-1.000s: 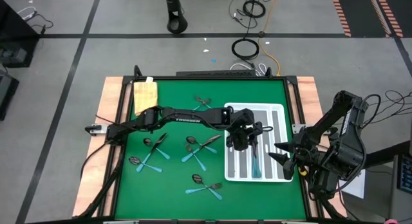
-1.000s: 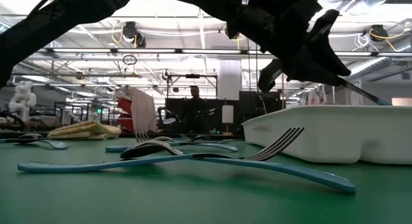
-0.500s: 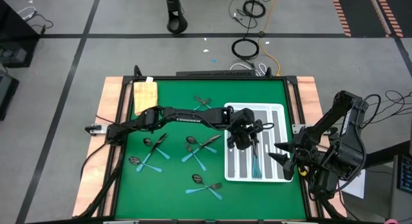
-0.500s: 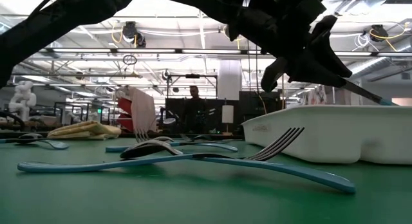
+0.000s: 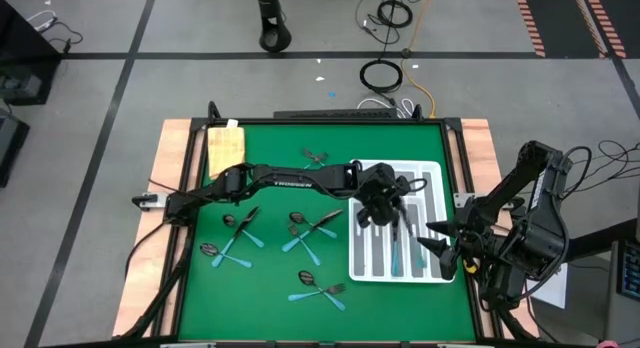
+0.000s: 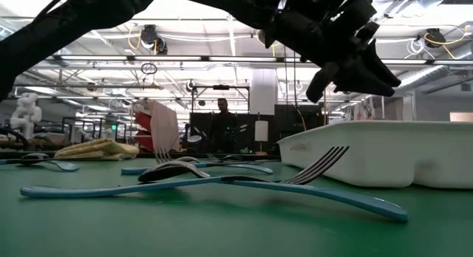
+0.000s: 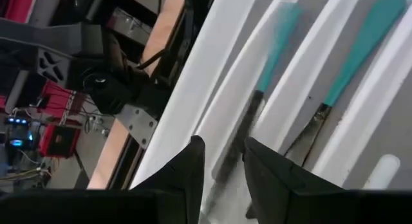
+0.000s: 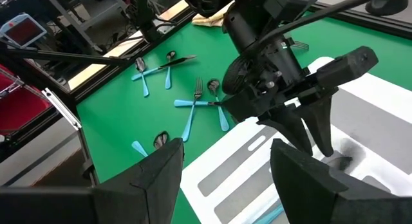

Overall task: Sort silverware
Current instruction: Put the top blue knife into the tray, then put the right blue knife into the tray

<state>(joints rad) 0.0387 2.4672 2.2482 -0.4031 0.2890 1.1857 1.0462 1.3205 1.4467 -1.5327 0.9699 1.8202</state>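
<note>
Hovering over the white tray [image 5: 432, 170], the left gripper [image 5: 397, 220] has its fingers parted and empty (two teal-handled knives [image 7: 293, 95] lie in slots below); other silverware [image 5: 312, 228] litters the bench [image 5: 270, 153]; the right gripper [image 5: 440, 246] waits spread wide.

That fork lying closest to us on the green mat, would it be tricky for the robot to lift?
Probably a little. The fork looks thin and lies almost flat on the green mat, leaving little to grab. It rests across another utensil, so lifting may nudge that one. It looks stiff and light, with a smooth handle that might slip.
</note>
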